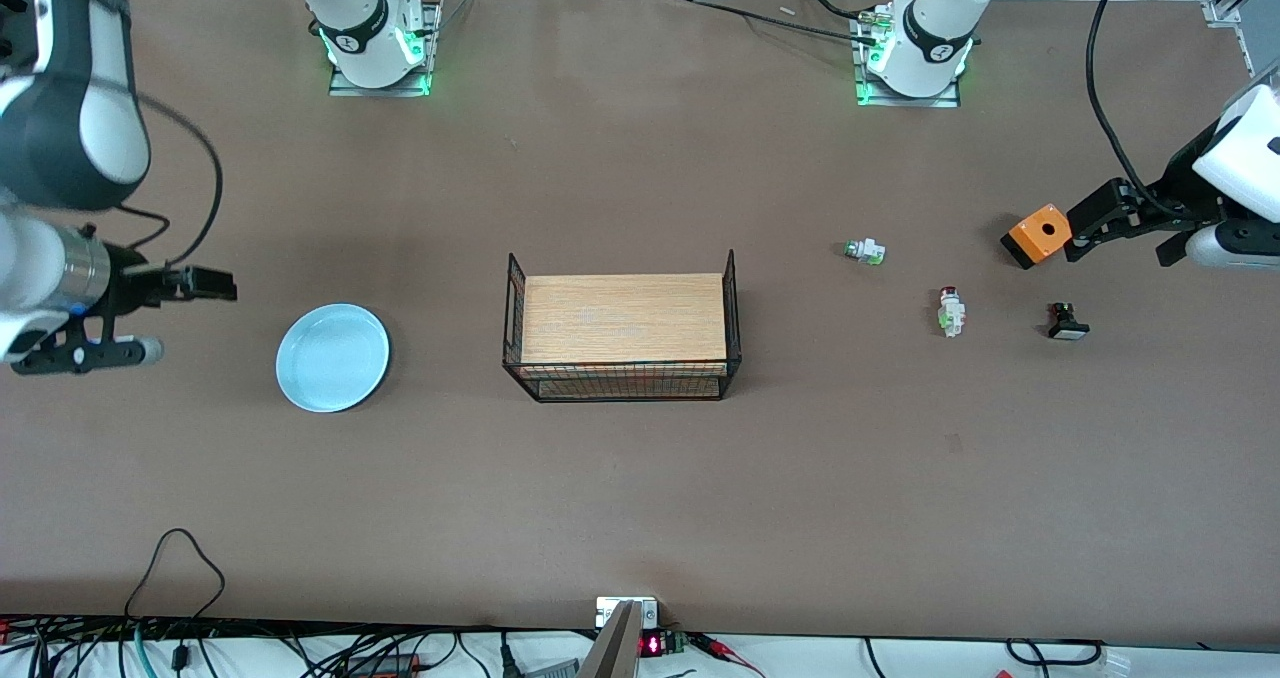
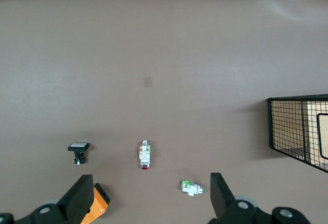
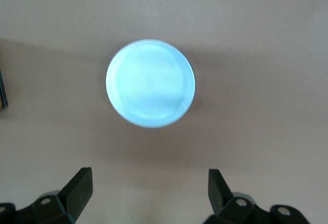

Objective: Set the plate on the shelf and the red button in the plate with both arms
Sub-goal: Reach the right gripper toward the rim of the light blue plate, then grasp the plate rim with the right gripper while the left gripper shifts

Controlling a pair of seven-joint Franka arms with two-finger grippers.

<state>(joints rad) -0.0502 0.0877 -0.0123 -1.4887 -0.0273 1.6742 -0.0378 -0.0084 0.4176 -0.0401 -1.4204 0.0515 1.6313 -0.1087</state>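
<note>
The plate [image 1: 332,357] lay flat on the worktop [image 1: 640,498] toward the right arm's end, beside the wire basket [image 1: 622,328]. The red button [image 1: 950,313] lay, apparently on its side, toward the left arm's end. The right pincer [image 1: 185,313] hung open near the plate; the left pincer [image 1: 1085,230] hung open, empty, over the orange box [image 1: 1036,235].

Pale blue plate [image 1: 332,357], dark-red-capped white red button [image 1: 950,313], orange box [image 1: 1038,234], black wire basket [image 1: 622,326], brown bench [image 1: 640,498].
</note>
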